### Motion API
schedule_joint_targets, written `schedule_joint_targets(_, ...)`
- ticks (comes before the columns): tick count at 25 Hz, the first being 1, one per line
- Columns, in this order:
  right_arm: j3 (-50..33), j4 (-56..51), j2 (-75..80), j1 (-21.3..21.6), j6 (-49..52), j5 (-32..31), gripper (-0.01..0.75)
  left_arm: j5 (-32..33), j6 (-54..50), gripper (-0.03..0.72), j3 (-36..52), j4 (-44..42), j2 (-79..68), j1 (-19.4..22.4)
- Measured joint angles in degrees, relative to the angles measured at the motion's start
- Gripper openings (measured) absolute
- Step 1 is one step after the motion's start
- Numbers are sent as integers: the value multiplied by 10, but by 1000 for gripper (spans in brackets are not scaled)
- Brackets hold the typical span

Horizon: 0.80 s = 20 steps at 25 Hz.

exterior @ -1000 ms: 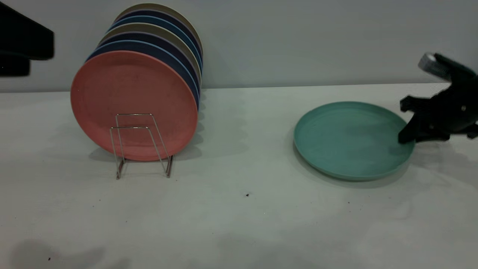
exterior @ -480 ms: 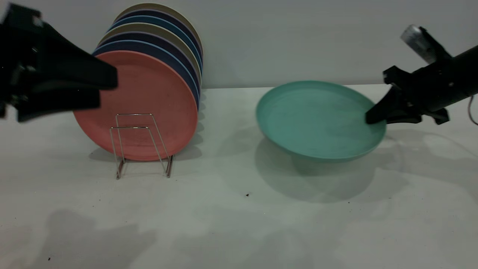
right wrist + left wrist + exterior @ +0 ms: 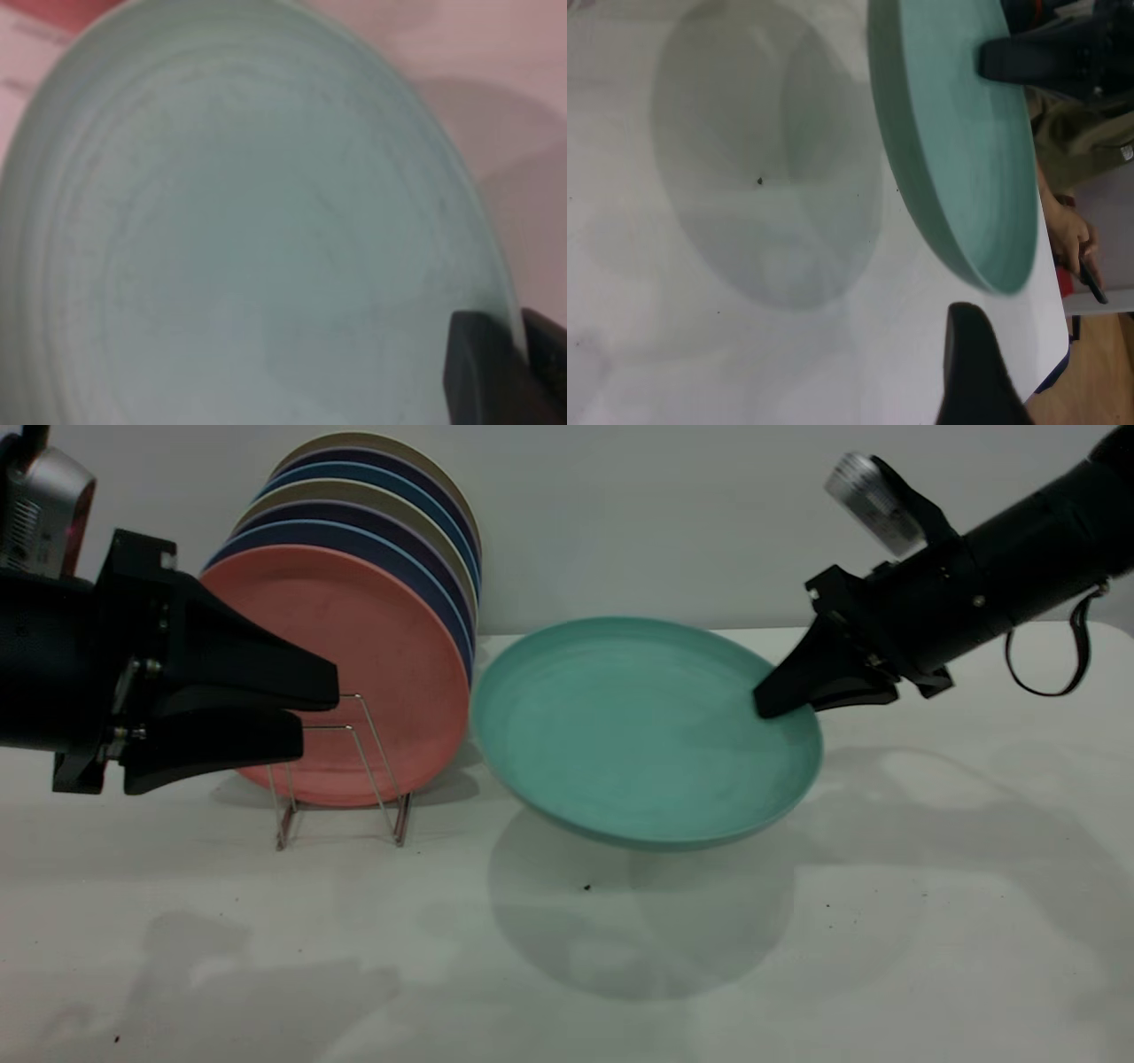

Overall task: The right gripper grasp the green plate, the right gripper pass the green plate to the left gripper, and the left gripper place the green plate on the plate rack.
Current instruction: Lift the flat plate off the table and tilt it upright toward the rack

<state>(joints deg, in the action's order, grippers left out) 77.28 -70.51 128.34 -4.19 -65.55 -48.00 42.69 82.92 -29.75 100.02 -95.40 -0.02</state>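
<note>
One green plate hangs tilted above the middle of the bench, clear of its surface. The right gripper has its fingers clamped on the plate's right rim. Seven plates stand in the rack toward the back left, a pink plate foremost. The left gripper, fingers slightly apart, holds nothing in front of the rack.

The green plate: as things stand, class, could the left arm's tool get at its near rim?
Probably yes. The right tool holds the green plate clear of the table, and the open left tool faces its free rim with nothing between.
</note>
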Motion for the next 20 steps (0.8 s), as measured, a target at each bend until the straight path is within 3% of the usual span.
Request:
schedule_joint_targets(8, 0, 5, -24, -32, 2, -28, 15, -19, -4, 454, 0, 2, 0, 0)
schedule_joint_targets(20, -1, -25, -35, -114, 3, -35, 15, -29, -7, 454, -2, 3, 0, 0)
